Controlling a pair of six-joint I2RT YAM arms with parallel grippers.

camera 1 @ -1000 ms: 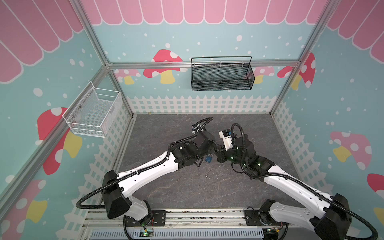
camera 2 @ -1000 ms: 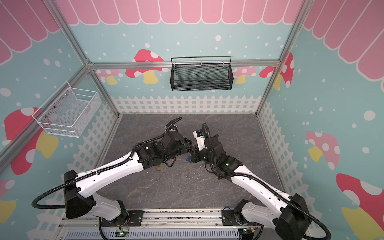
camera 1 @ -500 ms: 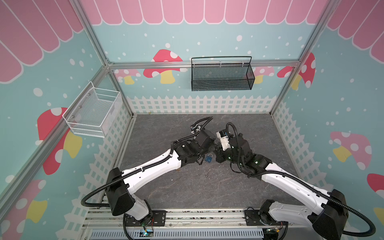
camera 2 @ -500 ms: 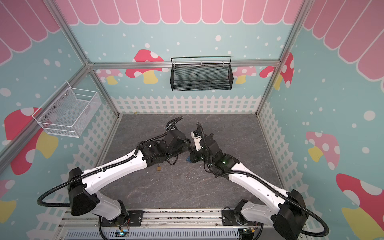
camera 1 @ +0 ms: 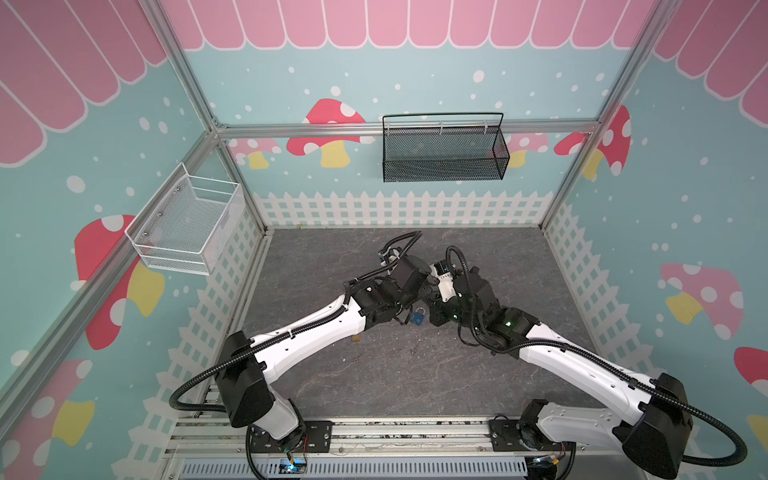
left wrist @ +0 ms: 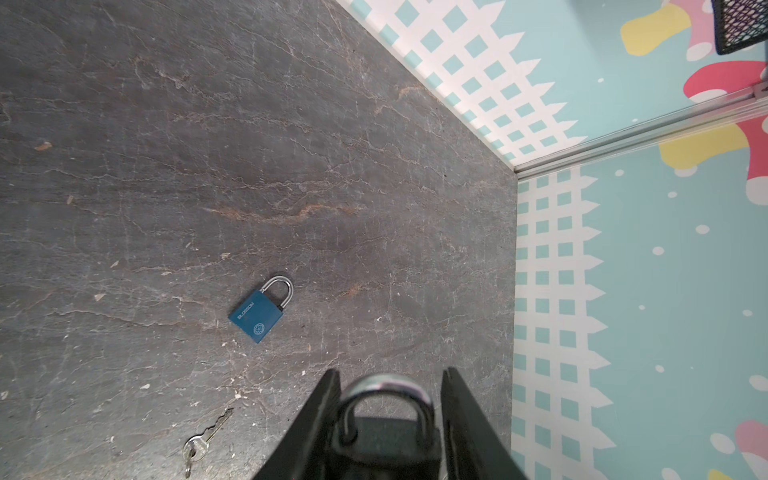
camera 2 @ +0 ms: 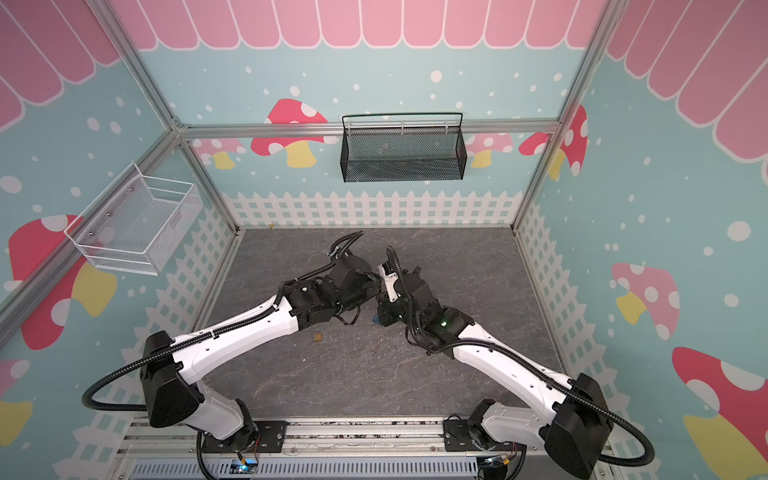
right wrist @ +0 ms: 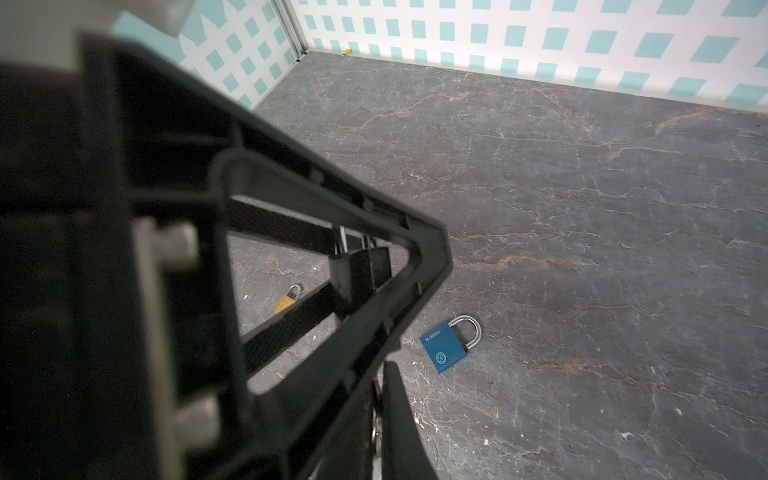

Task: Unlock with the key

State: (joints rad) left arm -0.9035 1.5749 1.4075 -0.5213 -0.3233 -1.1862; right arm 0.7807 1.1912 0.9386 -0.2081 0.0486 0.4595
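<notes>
black padlock (left wrist: 384, 432) | between left jaws (shackle outward) | key (left wrist: 202, 444) close by

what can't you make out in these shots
- left tool on black padlock: left wrist view, lock body dark and cut off by the edge, grip unclear
- right tool: right wrist view, blurred glint in its shut grip, key or not unclear
- both top views: both tools hidden beneath the arms
</notes>
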